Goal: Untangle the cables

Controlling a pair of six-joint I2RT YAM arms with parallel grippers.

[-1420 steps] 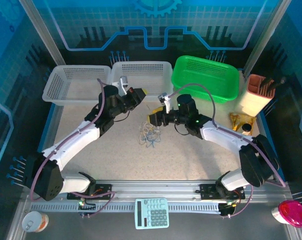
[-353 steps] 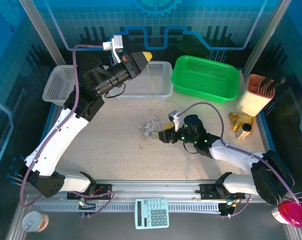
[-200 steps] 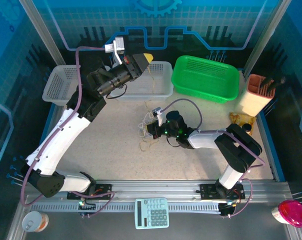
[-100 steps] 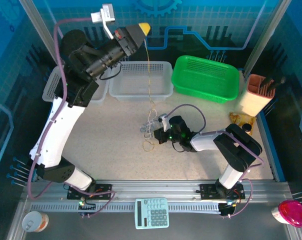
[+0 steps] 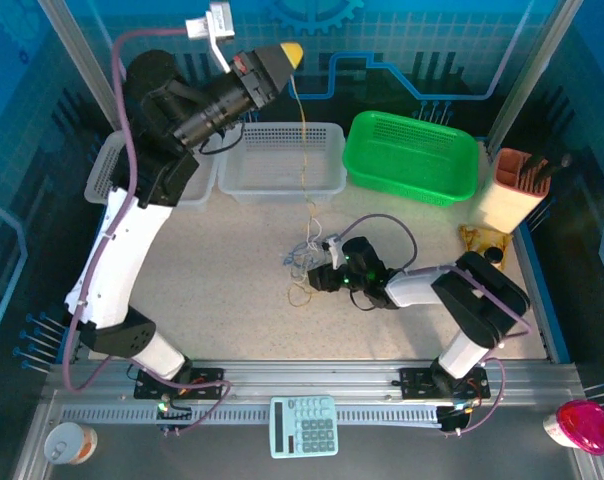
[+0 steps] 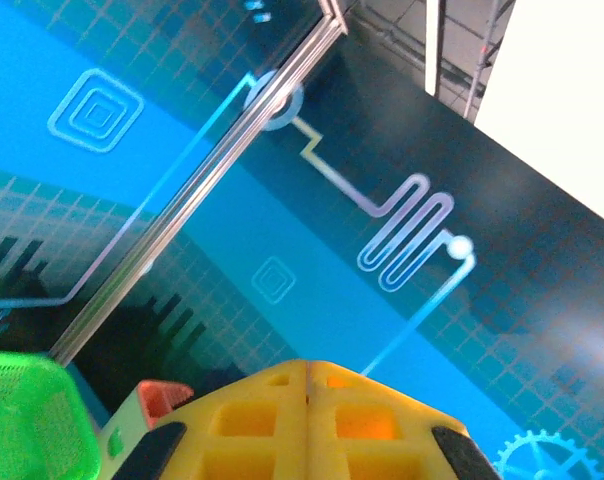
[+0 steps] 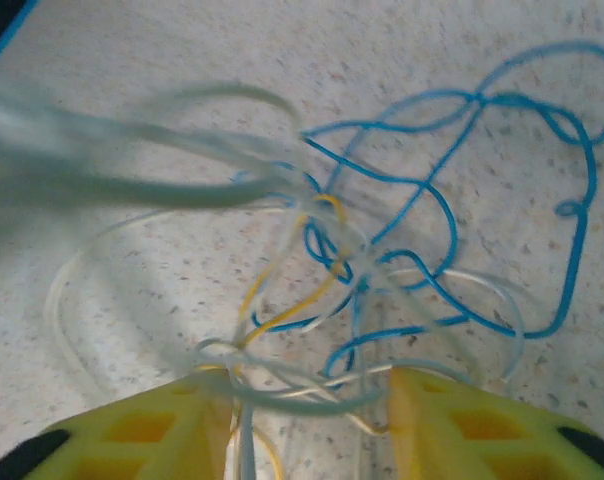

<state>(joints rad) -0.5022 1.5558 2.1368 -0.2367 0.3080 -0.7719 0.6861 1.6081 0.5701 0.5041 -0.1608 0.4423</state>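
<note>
Right wrist: right jaws apart astride the cables; top view: left jaws clamp a yellowish cable.

Bare tabletop lies open left of the cables; one cord, seemingly taut, rises before the clear basket; the right arm bars the right side.

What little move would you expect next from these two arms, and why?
Probably the right gripper closes on the looped cables between its open fingers, pinning them, since the left gripper holds one yellowish cable stretched high above them.
</note>
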